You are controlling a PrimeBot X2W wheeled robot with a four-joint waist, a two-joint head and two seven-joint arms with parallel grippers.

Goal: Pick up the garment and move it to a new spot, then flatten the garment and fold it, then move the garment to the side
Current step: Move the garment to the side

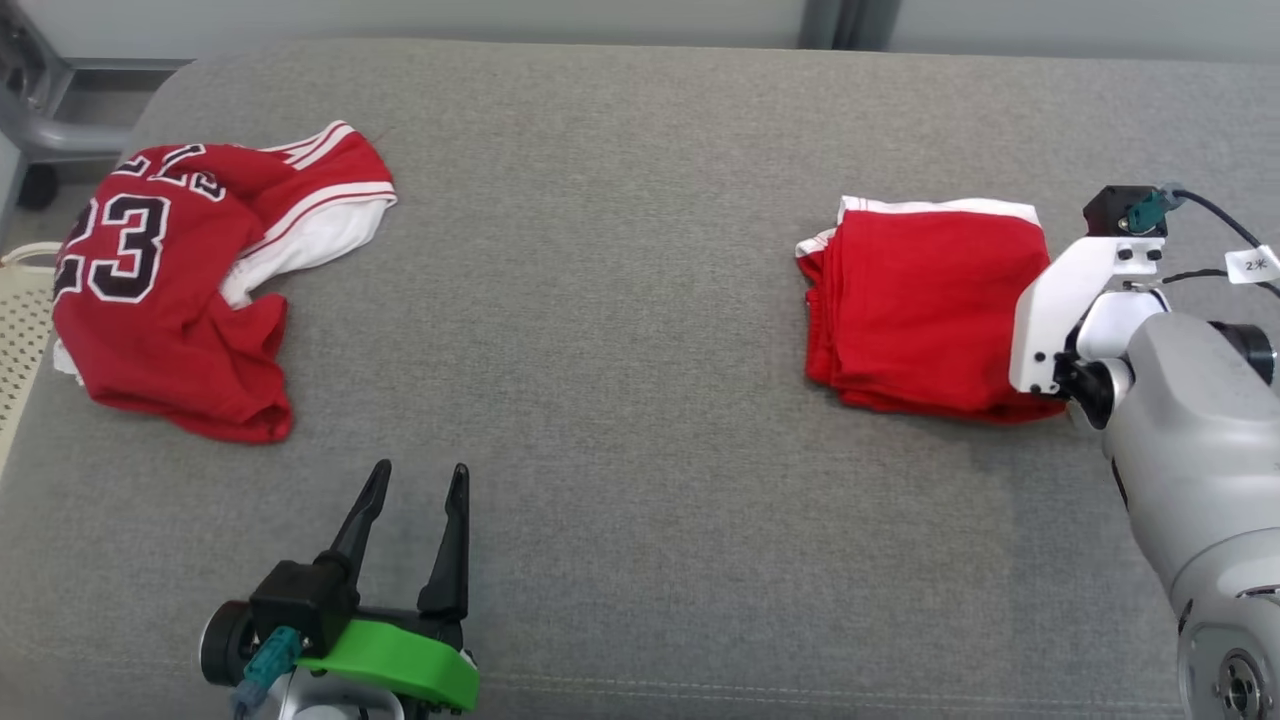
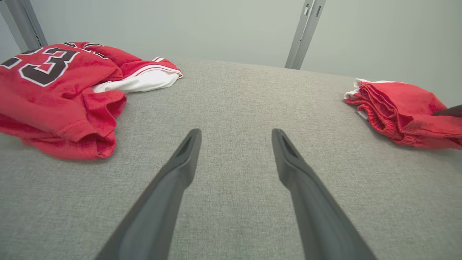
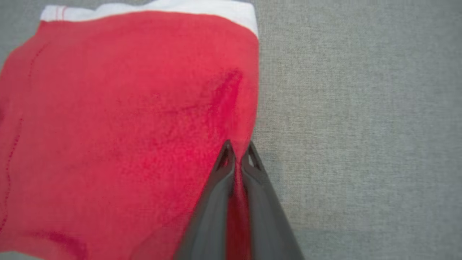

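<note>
the folded red garment (image 1: 920,300), with a white band along its top edge, lies at the right of the head view on the grey fabric surface (image 1: 620,350). the right hand (image 3: 238,151) is closed, pinching a ridge of red cloth at the garment's right edge. the left hand (image 1: 420,480) sits at lower left, fingers spread and empty. a crumpled red jersey (image 1: 170,290) numbered 23 lies at upper left.
</note>
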